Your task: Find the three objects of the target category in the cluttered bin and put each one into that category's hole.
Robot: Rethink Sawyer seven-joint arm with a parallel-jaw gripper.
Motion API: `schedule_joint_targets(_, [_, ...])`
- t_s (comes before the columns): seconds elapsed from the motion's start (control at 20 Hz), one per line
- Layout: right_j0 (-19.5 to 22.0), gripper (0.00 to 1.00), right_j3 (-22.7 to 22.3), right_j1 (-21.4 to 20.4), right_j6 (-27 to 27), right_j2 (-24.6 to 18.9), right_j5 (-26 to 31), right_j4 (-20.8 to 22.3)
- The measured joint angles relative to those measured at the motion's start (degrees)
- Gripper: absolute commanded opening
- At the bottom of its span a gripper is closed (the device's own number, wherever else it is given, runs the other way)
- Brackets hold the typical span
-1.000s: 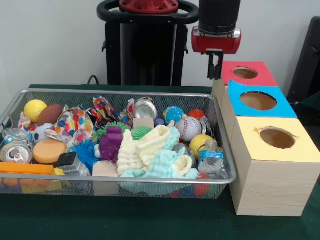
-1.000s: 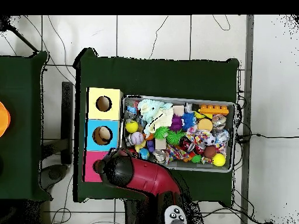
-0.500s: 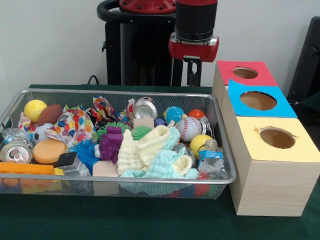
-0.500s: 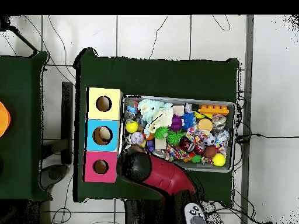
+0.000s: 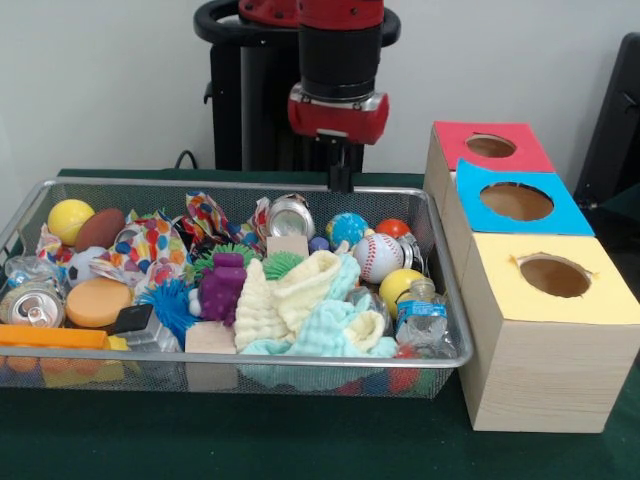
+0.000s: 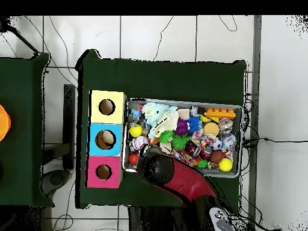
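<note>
While the gripper [image 5: 340, 180] hangs above the wire bin's [image 5: 240, 186] far rim, it is closed and empty; a crushed can [image 5: 289, 215] and blue ball [image 5: 348, 228] lie just below it, the red-topped box [image 5: 490, 147] off to its side. From overhead, the arm [image 6: 174, 180] covers the bin's [image 6: 183, 102] near edge beside the baseball [image 6: 141, 142].
</note>
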State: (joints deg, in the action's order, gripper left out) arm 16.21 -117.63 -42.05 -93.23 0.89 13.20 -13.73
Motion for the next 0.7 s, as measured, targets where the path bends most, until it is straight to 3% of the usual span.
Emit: schedule_joint_targets(0.7, [2.6, 0.00, 4.8, 7.2, 0.0, -0.1, -1.9, -0.1])
